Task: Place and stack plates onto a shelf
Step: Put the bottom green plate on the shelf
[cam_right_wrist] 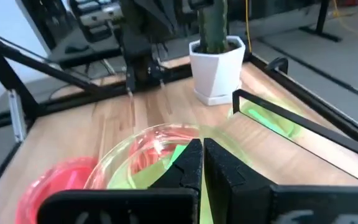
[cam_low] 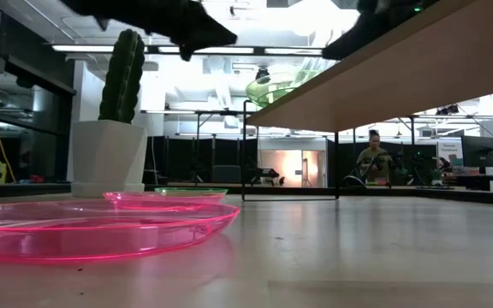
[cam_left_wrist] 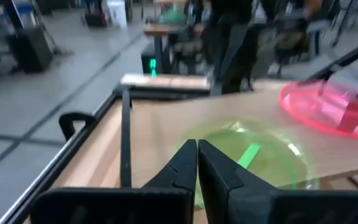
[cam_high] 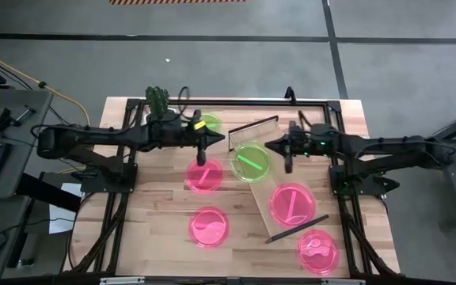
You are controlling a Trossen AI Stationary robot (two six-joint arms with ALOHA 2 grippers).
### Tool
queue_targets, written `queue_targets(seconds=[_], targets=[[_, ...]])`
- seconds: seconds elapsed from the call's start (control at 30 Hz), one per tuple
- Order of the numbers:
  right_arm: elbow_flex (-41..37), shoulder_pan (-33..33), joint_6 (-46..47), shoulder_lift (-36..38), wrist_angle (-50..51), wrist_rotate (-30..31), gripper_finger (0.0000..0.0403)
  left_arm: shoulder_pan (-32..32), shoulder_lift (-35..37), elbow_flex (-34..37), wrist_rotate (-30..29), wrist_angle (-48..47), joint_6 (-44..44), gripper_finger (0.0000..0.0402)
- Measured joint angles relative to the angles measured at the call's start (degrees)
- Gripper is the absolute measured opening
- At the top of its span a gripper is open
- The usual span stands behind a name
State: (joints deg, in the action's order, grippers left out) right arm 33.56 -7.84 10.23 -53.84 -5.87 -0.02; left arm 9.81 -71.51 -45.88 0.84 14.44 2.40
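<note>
Both pincers are pressed narrow, left pincer and right pincer; only the low view shows the cactus towering

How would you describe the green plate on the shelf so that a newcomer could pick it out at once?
Find the long wooden shelf lying at a slant across the right half of the table. Two plates rest on it; take the one at its far end, nearer the cactus. That green plate is the only green one on the shelf; its neighbour there, the pink plate, is pink.
</note>
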Motion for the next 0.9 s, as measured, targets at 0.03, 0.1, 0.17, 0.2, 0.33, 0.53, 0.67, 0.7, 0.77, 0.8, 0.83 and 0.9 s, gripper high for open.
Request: queue_targets(seconds=[0.03, 0.1, 0.17, 0.2, 0.33, 0.53, 0.67, 0.7, 0.77, 0.8, 0.83, 0.9], targets=[[1.2, 0.0, -0.3, -1.7, 0.3, -0.5, 0.0000, -0.2, 1.1, 2.2, -0.1, 2.9, -0.6, 0.0001], [3.7, 0.0, -1.6, -4.9, 1.8, -2.4, 0.0000, -0.4, 2.5, 5.9, -0.1, 8.3, -2.1, 0.0002], [6.3, 0.0, -3.1, -7.4, 4.6, -3.7, 0.0000, -0.8, 3.7, 9.0, -0.3, 12.6, -3.6, 0.0001], [7.5, 0.0, -3.8, -8.5, 6.2, -4.1, 0.0000, -1.1, 4.0, 10.4, -0.4, 14.5, -4.1, 0.0001], [11.1, 0.0, -6.6, -12.4, 13.2, -4.4, 0.0000, -2.8, 4.0, 14.1, -2.6, 21.2, -3.4, 0.0001], [13.5, 0.0, -7.7, -15.8, 19.5, -5.9, 0.0000, -4.0, 3.8, 15.0, -3.1, 20.5, -0.8, 0.0000], [13.6, 0.1, -7.6, -16.2, 20.4, -7.3, 0.0000, -4.1, 3.8, 15.0, -3.1, 19.8, -0.7, 0.0001], [13.6, 0.1, -7.5, -16.2, 20.8, -7.3, 0.0000, -4.1, 3.8, 15.0, -3.1, 19.7, -0.6, 0.0000], [13.6, 0.1, -7.2, -16.2, 21.7, -7.3, 0.0000, -4.1, 3.8, 15.0, -3.1, 19.3, -0.1, 0.0000], [13.6, 0.1, -7.2, -16.2, 22.2, -7.3, 0.0000, -4.1, 3.8, 15.0, -3.1, 18.8, 0.2, 0.0000], [13.6, 0.1, -7.1, -16.2, 23.1, -7.2, 0.0000, -4.0, 3.8, 15.0, -3.1, 18.4, 0.2, 0.0001], [13.6, 0.1, -6.1, -16.2, 24.6, -6.1, 0.0000, -4.1, 3.8, 15.0, -3.1, 17.9, 0.2, 0.0000]])
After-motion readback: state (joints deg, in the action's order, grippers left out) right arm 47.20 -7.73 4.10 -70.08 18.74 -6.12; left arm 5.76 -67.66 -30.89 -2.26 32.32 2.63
